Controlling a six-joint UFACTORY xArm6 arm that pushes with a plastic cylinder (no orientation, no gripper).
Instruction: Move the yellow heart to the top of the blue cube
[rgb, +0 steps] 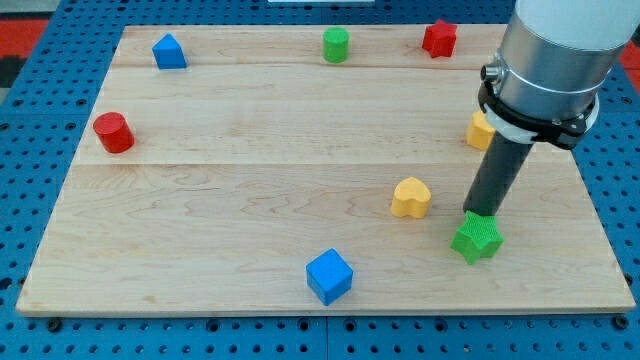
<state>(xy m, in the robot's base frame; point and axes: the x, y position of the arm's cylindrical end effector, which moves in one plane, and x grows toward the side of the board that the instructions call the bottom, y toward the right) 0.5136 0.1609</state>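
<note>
The yellow heart (411, 197) lies on the wooden board (250, 200) right of centre. The blue cube (329, 276) sits near the board's bottom edge, below and left of the heart. My tip (480, 213) is at the view's right, just right of the heart with a gap between them, and touching the top of a green star (477, 238).
A yellow block (481, 130) is half hidden behind the rod at the right. A red star (439, 38), a green cylinder (335, 45) and a blue house-shaped block (169, 51) line the top edge. A red cylinder (114, 132) stands at the left.
</note>
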